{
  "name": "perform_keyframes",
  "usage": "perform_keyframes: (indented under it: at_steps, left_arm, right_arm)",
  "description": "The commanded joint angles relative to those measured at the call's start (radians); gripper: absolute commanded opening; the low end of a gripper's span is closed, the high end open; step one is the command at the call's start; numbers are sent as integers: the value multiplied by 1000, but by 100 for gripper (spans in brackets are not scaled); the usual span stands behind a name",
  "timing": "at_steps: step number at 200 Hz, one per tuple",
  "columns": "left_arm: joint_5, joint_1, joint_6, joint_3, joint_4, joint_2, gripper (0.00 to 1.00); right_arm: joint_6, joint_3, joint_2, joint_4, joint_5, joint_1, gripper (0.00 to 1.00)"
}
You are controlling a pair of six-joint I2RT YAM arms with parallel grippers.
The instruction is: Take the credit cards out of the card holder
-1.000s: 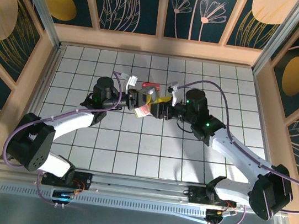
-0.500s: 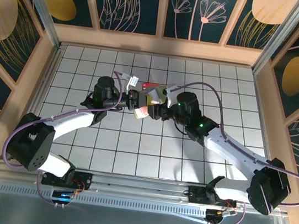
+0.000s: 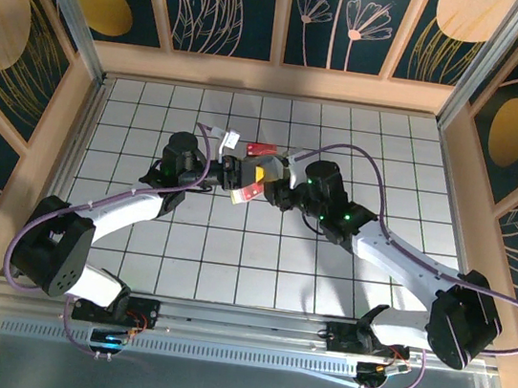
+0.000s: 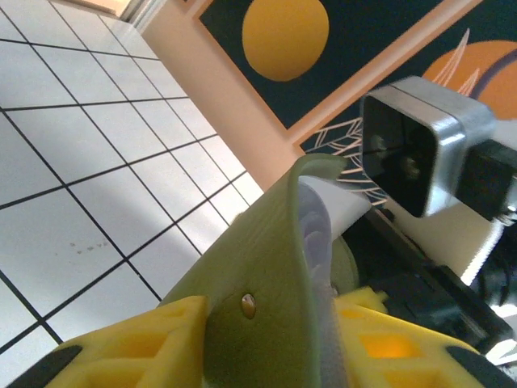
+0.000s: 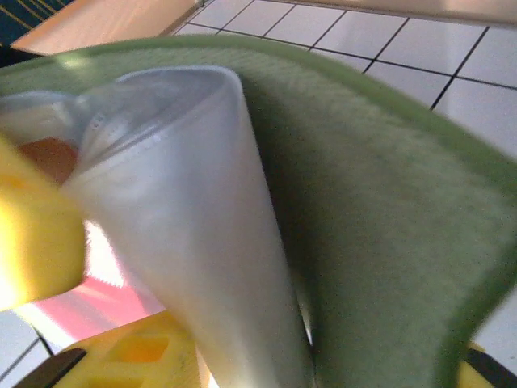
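Card holder [image 3: 270, 167], one, left gripper [image 3: 245, 177], right gripper [image 3: 268, 188]

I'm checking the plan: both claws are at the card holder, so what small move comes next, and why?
Probably the right claw should ease away from the left claw to spread the card holder open. The left claw pinches it, and a reddish card shows through the clear sleeve, not yet out.

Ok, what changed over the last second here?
The right fingers moved lower and partly closed at the card holder. The left fingers stayed clamped on the card holder in the same spot. The red card on the table behind did not move.
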Motion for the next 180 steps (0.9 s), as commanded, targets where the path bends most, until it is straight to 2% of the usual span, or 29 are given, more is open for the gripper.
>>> perform_keyframes:
  at_steps: [1, 35, 57, 91, 115, 147, 180]
  left_arm:
    - [96, -13, -23, 33, 121, -22, 42]
    - [90, -13, 7, 33, 87, -34, 47]
    - [77, -13, 39, 39, 45, -35, 34]
    - [74, -13, 56, 39, 24, -32, 26]
    - [74, -12, 72, 45, 5, -35, 16]
    - [78, -13, 90, 51, -22, -41, 16]
    - [87, -13, 111, 57, -57, -41, 14]
  right_arm:
    - [84, -34, -2, 60, -85, -31, 35]
    - [146, -52, -20, 107, -174, -81, 32]
    - [167, -58, -30, 122, -217, -104, 32]
    - [186, -68, -39, 128, -233, -121, 32]
    - [205, -75, -39, 126, -234, -133, 33]
    - [218, -74, -42, 109, -202, -143, 35]
    - [229, -58, -45, 62, -140, -150, 42]
